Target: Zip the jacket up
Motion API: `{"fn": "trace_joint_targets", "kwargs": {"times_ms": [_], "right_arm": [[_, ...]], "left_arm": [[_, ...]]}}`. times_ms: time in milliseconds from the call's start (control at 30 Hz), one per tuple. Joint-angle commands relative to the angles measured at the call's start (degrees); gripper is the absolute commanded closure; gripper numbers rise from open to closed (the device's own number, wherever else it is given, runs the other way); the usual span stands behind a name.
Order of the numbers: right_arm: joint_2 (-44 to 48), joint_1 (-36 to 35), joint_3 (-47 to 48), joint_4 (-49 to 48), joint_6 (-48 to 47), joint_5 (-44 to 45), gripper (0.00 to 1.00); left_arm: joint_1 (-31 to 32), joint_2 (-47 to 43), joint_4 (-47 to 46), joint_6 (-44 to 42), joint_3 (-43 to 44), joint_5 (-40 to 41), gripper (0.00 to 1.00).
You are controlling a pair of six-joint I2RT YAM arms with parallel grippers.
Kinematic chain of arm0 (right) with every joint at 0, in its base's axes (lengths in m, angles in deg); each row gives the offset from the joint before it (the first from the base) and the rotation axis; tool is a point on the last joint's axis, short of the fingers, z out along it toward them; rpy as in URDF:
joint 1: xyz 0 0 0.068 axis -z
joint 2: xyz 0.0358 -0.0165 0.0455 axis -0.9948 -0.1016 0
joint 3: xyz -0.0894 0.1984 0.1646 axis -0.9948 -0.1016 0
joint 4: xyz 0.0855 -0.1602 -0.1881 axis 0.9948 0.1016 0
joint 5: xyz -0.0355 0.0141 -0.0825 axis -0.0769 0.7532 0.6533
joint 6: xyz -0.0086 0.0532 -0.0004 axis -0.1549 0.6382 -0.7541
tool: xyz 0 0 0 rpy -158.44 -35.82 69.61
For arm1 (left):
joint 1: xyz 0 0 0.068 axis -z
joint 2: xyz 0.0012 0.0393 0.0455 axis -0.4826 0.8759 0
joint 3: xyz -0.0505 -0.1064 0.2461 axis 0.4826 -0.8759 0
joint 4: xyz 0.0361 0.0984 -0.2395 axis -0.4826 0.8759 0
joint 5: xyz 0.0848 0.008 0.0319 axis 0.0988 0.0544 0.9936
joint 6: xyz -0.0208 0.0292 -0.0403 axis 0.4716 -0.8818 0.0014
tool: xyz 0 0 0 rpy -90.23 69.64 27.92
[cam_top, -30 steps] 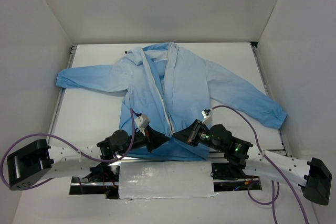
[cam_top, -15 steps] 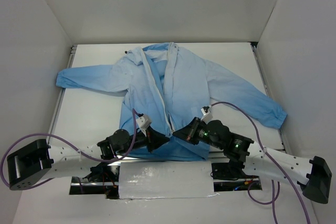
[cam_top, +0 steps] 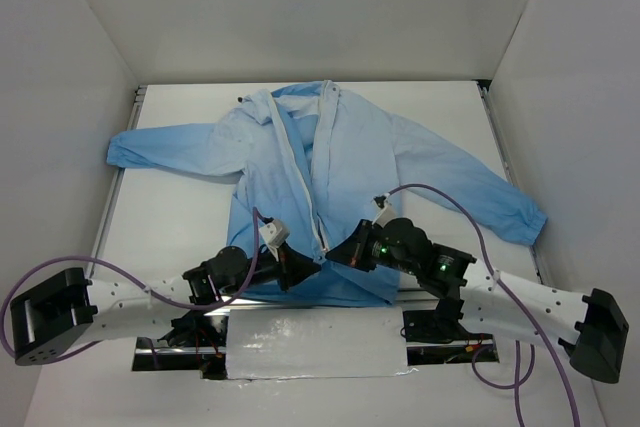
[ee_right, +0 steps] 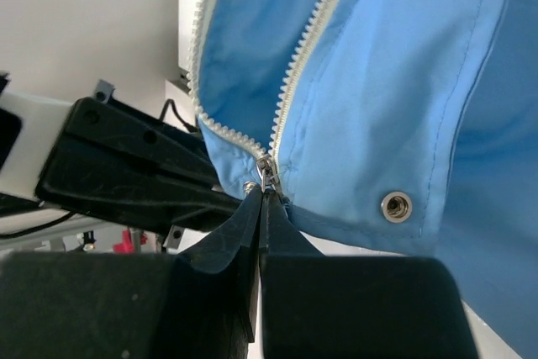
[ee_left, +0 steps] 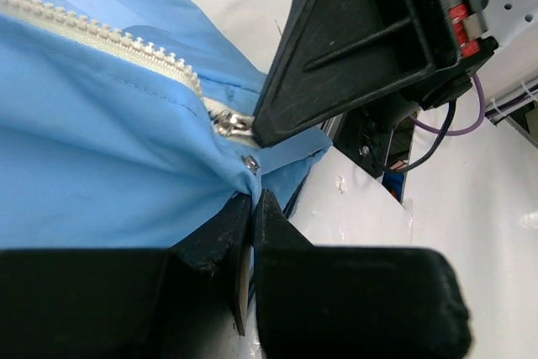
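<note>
The jacket (cam_top: 350, 157) lies spread flat on the white bench (cam_top: 180, 217), collar at the far side and hem towards the arm bases. Its front is open most of the way up.

Left of the jacket's body, one sleeve (cam_top: 160, 152) stretches out sideways across the bench. Below it, a purple cable (cam_top: 110, 269) loops along the left arm.

At the jacket's lower hem, just left of the opening, sits the left end effector (cam_top: 302, 269). In the left wrist view its fingers (ee_left: 218, 233) are pressed almost together and pinch the hem fabric just beneath a small metal snap (ee_left: 250, 161).

The white zipper (cam_top: 305, 192) runs up the middle of the jacket from the hem to the collar, its two sides parted above the bottom.

Just right of the opening, touching the same stretch of hem, is the right end effector (cam_top: 335, 257). In the right wrist view its fingertips (ee_right: 239, 224) are squeezed together on the zipper pull (ee_right: 266, 176), where the two rows of teeth meet. A round metal eyelet (ee_right: 396, 205) shows in the fabric to the right of that.

Right of the jacket's body, the other sleeve (cam_top: 480, 192) angles down towards the bench's edge.
</note>
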Motion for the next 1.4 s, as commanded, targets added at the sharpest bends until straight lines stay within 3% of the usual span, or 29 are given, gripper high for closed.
{"fn": "trace_joint_targets", "kwargs": {"times_ms": [0,100,300,667,800,1100,1200,1367], "right_arm": [[3.5,0.6,0.3,1.6,-0.5,1.4,1.00],[2.5,3.0,-0.7,-5.9,-0.3,0.3,1.00],[-8.1,8.5,5.6,-11.5,-1.2,-5.7,1.00],[-3.3,11.3,6.3,-5.8,1.7,4.1,1.00],[-5.7,13.7,6.7,-7.8,2.1,4.3,1.00],[-15.4,18.0,20.5,-6.7,3.4,8.6,1.00],[-15.9,17.9,22.4,-6.5,1.8,5.6,1.00],[-13.3,18.1,16.1,-8.7,4.5,1.8,1.00]], "left_arm": [[0.3,-1.1,-1.4,-2.0,1.5,-1.6,1.00],[0.4,0.8,-2.9,-1.4,1.1,-2.6,1.00],[0.9,1.7,-2.3,-1.6,1.8,-3.9,1.00],[1.3,1.0,-1.6,-2.2,1.1,-2.9,1.00],[1.7,3.1,-2.9,-1.9,1.5,-3.6,1.00],[3.9,3.0,-0.3,-1.9,1.8,-1.5,1.00],[3.9,1.1,1.5,-1.8,1.2,-0.3,1.00],[3.9,-2.2,7.4,-1.9,2.1,2.7,1.00]]}}
